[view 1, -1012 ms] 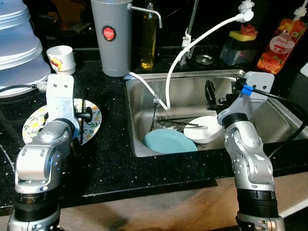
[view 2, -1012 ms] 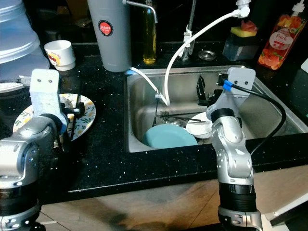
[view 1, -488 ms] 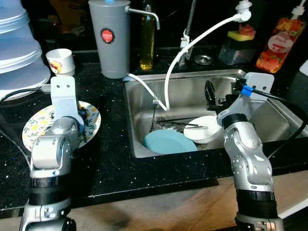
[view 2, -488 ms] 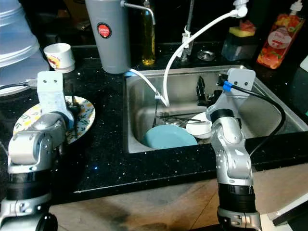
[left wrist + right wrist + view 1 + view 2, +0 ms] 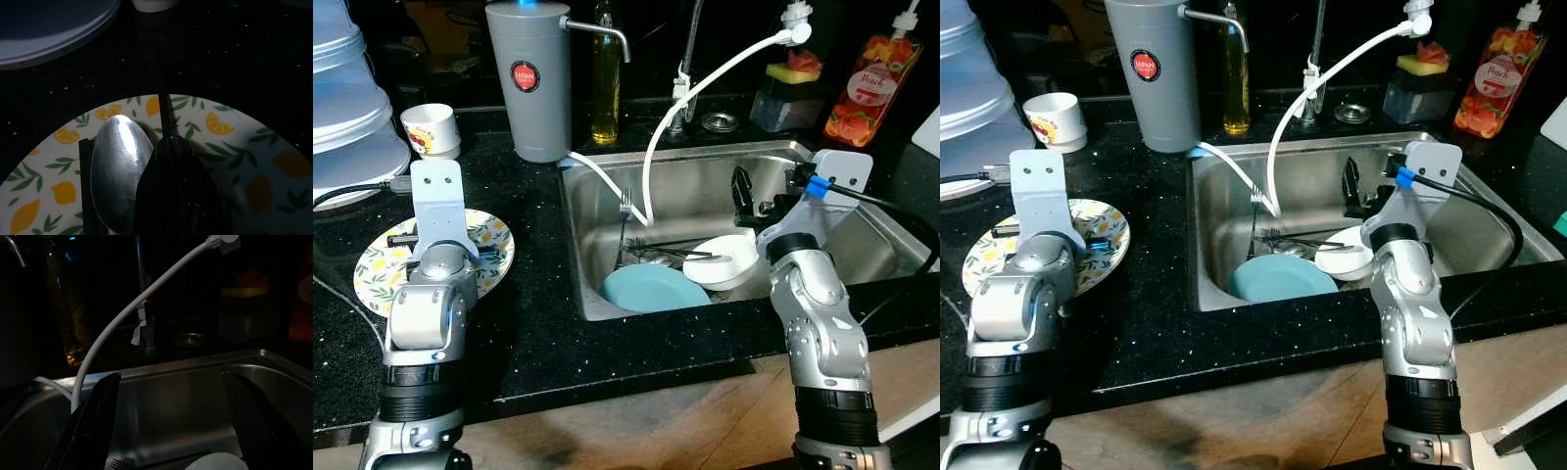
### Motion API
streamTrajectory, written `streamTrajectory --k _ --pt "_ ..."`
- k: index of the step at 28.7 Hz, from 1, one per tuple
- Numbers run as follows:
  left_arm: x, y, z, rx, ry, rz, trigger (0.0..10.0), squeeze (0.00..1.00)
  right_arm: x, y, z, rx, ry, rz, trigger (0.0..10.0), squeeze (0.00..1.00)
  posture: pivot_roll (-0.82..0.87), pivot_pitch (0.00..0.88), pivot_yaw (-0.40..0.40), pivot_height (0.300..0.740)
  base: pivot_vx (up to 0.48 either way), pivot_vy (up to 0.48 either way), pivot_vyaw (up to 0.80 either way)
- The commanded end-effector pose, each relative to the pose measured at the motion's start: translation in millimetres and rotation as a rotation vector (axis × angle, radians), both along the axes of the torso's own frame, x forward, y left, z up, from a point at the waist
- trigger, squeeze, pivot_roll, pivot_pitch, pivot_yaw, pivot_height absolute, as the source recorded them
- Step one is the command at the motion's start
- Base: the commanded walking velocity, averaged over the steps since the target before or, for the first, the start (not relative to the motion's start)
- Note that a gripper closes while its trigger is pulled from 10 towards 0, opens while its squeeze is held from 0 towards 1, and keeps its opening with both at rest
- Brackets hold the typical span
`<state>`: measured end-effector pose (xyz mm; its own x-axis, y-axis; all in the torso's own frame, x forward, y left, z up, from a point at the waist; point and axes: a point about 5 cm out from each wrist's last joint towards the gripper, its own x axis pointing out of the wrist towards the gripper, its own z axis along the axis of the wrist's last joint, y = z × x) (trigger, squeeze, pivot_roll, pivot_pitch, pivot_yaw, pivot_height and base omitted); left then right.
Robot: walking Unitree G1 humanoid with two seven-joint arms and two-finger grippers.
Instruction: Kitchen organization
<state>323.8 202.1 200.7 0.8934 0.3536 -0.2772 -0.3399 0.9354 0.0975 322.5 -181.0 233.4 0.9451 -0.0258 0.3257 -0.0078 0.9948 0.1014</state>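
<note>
A: What has moved since a second ago?

B: Mostly the left arm. It was bulky in the lower left of the frame then; now it has drawn back and stands more upright, so more of the lemon-print plate (image 5: 372, 269) shows on the black tabletop (image 5: 538, 294). The whole picture has also shifted a little, which is the camera, not the things.

A: And the sink?

B: The sink (image 5: 862, 245), right of centre, looks as it did: a pale blue plate (image 5: 651, 291) at its near edge, a white bowl (image 5: 729, 262) just beside it on the right, and forks (image 5: 628, 211) and other cutlery behind them. The white hose (image 5: 705, 88) arcs over it from the upper right as before.

A: Where is the right gripper?

B: The right gripper (image 5: 166, 431) hangs above the sink, same place as earlier, its two fingers spread wide apart with nothing between them.

A: The left gripper?

B: The left gripper (image 5: 146, 186) is low over the lemon-print plate. In the wrist view a spoon (image 5: 117, 166) lies to the left of its fingers with the bowl pointing forward, both fingers together on its right side. It appears clamped on a thin dark utensil beside the spoon.

A: Anything smaller?

B: At the upper left, the grey water dispenser (image 5: 538, 88), an oil bottle (image 5: 604, 88) beside it, and a small cup (image 5: 431, 130) have not changed places.
</note>
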Motion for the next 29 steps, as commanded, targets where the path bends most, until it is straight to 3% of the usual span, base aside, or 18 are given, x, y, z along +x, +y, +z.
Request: streamTrajectory --k 1,2,3,5,6,11,12,14,17,22,25,28,29 --pt "1.2 -4.1 -5 -0.031 0.012 -0.011 0.0 0.00 -1.1 -1.4 4 0.001 -0.019 -0.003 10.0 0.00 0.10 0.012 -0.006 0.740 0.000 0.000 0.00" --pt "1.2 -4.1 -5 -0.031 0.012 -0.011 0.0 0.00 -1.1 -1.4 4 0.001 -0.019 -0.003 10.0 0.00 0.10 0.012 -0.006 0.740 0.000 0.000 0.00" --pt "2.3 -6.0 2 -0.031 -0.026 -0.014 10.0 0.00 -1.1 -1.7 4 0.001 -0.019 -0.004 10.0 0.00 0.10 0.012 -0.009 0.740 0.000 0.000 0.00" --pt "2.8 -7.2 7 -0.030 -0.050 -0.015 10.0 0.00 -1.1 -1.9 4 0.001 -0.019 -0.004 10.0 0.00 0.10 0.012 -0.009 0.740 0.000 0.000 0.00" --pt "2.7 -9.2 11 -0.053 -0.068 -0.020 10.0 1.00 -1.0 -2.0 4 0.000 -0.018 -0.004 10.0 0.00 0.10 0.012 -0.009 0.740 0.000 0.000 0.00" --pt "-1.7 -16.1 8 -0.179 -0.046 0.003 10.0 1.00 -0.5 -1.0 4 -0.001 -0.016 -0.001 10.0 0.00 0.10 0.012 -0.009 0.740 0.000 0.000 0.00" --pt "-2.5 -19.1 4 -0.223 -0.030 0.003 10.0 0.00 -0.4 -0.6 4 -0.001 -0.016 0.001 10.0 0.00 0.10 0.012 -0.009 0.740 0.000 0.000 0.00" --pt "-2.5 -19.1 4 -0.223 -0.030 0.003 10.0 0.00 -0.4 -0.6 4 -0.001 -0.016 0.001 10.0 0.00 0.10 0.012 -0.009 0.740 0.000 0.000 0.00" --pt "-5.0 -24.8 -10 -0.299 0.025 0.014 10.0 0.00 -0.4 0.4 4 -0.002 -0.017 0.005 10.0 0.00 0.09 0.008 -0.009 0.740 0.000 0.000 0.00" --pt "-13.2 -22.0 -33 -0.386 0.137 0.113 10.0 0.00 -1.1 -1.4 4 -0.006 -0.017 0.003 10.0 0.00 0.09 0.005 -0.008 0.740 0.000 0.000 0.00" --pt "-13.4 -18.3 -33 -0.361 0.127 0.123 10.0 0.00 -1.3 -1.4 4 -0.006 -0.017 0.004 10.0 0.00 0.09 0.005 -0.008 0.740 0.000 0.000 0.00" --pt "-7.3 -16.0 -6 -0.252 0.002 0.090 10.0 0.00 -1.1 -1.6 5 -0.005 -0.019 0.005 10.0 0.00 0.09 0.003 -0.008 0.740 0.000 0.000 0.00" --pt "-6.1 -16.4 -5 -0.285 0.004 0.087 10.0 0.00 -0.9 -1.2 5 -0.005 -0.019 0.006 10.0 0.00 0.09 0.003 -0.008 0.740 0.000 0.000 0.00"
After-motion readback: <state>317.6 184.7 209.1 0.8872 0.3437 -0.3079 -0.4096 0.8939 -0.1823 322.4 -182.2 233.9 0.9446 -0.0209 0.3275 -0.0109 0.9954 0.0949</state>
